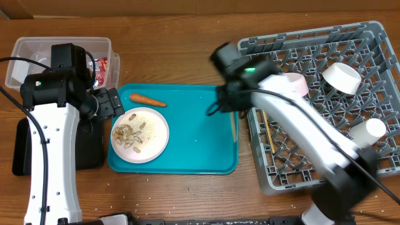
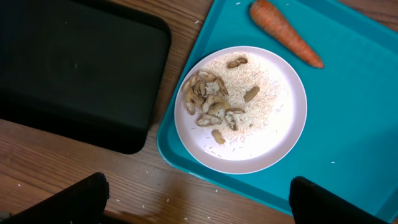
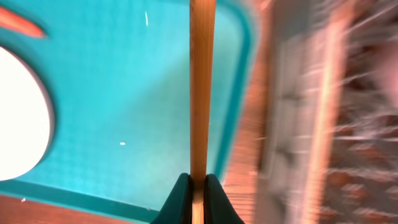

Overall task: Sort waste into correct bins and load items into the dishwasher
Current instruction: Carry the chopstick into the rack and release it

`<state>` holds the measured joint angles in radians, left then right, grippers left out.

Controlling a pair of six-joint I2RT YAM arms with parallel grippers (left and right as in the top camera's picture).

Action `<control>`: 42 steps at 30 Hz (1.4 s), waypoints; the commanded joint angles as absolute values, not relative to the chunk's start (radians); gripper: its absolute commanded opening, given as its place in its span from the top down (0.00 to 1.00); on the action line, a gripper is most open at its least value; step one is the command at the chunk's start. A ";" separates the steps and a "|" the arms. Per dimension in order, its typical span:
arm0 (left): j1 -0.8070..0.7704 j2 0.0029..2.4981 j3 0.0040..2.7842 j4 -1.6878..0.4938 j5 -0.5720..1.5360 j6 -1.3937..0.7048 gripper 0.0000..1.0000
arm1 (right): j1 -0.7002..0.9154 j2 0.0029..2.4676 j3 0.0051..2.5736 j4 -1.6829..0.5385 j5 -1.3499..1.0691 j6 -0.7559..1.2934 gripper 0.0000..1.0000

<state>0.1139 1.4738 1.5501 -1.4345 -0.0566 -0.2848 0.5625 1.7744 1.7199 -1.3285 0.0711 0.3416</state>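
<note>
Teal tray bare btwn plate and rack; carrot by plate.

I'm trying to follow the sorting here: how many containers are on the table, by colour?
Clear tub: 1
Black tray: 1
Teal tray: 1
Grey dish rack: 1
Total: 4

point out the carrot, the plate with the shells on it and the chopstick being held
carrot [image 2: 283,31], left wrist view, middle of its orange body
plate [image 2: 292,134], left wrist view, bare part near its right-hand rim
chopstick [image 3: 201,93], right wrist view, middle of the wooden shaft
</note>
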 commanded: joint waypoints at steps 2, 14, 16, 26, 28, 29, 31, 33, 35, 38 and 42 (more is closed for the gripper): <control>0.118 1.472 1.559 -1.436 -0.052 -0.284 0.05 | 0.464 1.707 1.736 -1.398 0.210 0.250 0.96; 0.118 1.472 1.559 -1.436 -0.052 -0.284 0.06 | 0.365 1.711 1.459 -1.277 0.110 0.074 0.96; 0.118 1.472 1.559 -1.436 -0.052 -0.284 0.06 | 0.366 1.711 1.406 -1.234 0.065 0.074 0.96; 0.118 1.472 1.559 -1.436 -0.052 -0.284 0.06 | 0.384 1.711 1.355 -1.189 -0.015 0.075 0.79; 0.118 1.472 1.559 -1.436 -0.052 -0.284 0.06 | 0.384 1.707 1.359 -1.198 -0.018 0.080 0.68; 0.118 1.472 1.559 -1.436 -0.052 -0.284 0.06 | 0.384 1.705 1.365 -1.205 -0.018 0.085 0.66; 0.118 1.472 1.559 -1.436 -0.052 -0.284 0.05 | 0.384 1.691 1.390 -1.215 -0.016 0.105 0.64; 0.118 1.472 1.559 -1.436 -0.052 -0.284 0.05 | 0.382 1.667 1.419 -1.217 -0.015 0.122 0.63; 0.118 1.472 1.559 -1.436 -0.052 -0.284 0.05 | 0.382 1.633 1.461 -1.221 -0.004 0.148 0.63; 0.118 1.472 1.559 -1.436 -0.052 -0.284 0.05 | 0.382 1.575 1.546 -1.232 -0.003 0.157 0.61; 0.117 1.472 1.559 -1.429 -0.051 -0.285 0.04 | 0.389 1.496 1.649 -1.216 -0.062 0.157 0.42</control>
<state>0.1139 1.4738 1.5501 -1.4353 -0.0566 -0.2848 0.3805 1.5951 1.5620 -1.2293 -0.0017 0.1429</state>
